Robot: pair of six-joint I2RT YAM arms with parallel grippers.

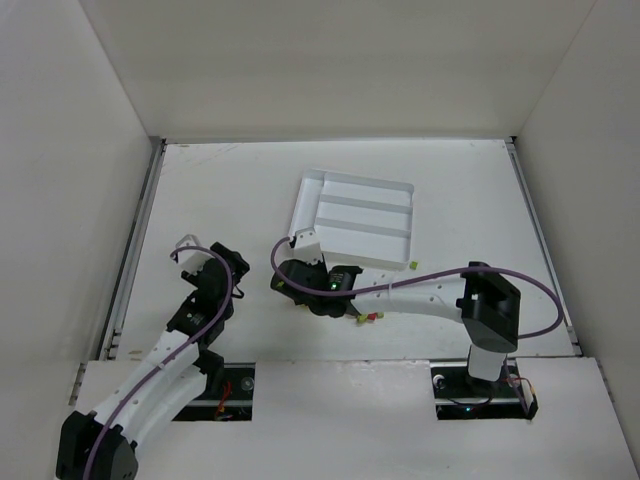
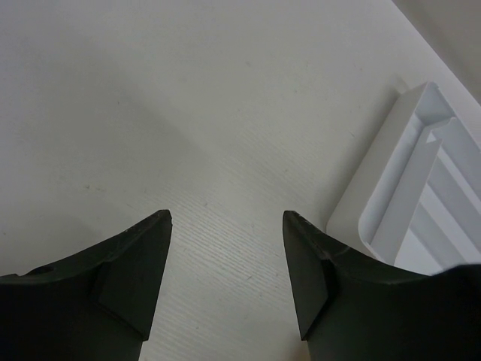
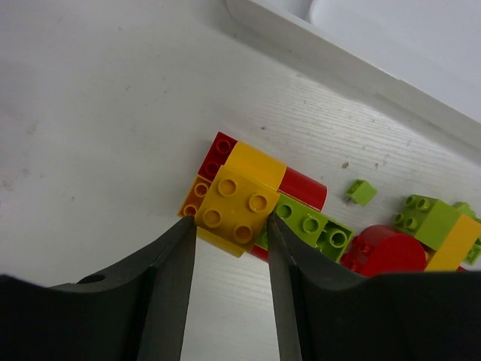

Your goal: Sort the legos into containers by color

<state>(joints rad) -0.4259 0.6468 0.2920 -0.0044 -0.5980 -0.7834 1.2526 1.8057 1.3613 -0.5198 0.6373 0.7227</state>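
My right gripper [image 3: 230, 220] is part open at the near edge of a yellow four-stud brick [image 3: 234, 204], one fingertip to each side. The brick sits atop a clump with a red brick [image 3: 303, 188], a lime green brick [image 3: 314, 226] and a small orange one [image 3: 194, 197]. More legos lie to the right: a tiny green piece [image 3: 361, 192] and a red round piece [image 3: 383, 250]. The white divided tray [image 1: 360, 185] lies just beyond, its slots looking empty. My left gripper [image 2: 225, 214] is open over bare table, left of the tray [image 2: 376, 188].
In the top view a few small legos [image 1: 368, 318] show under the right arm, and one green piece [image 1: 410, 265] lies by the tray's near right corner. White walls enclose the table on three sides.
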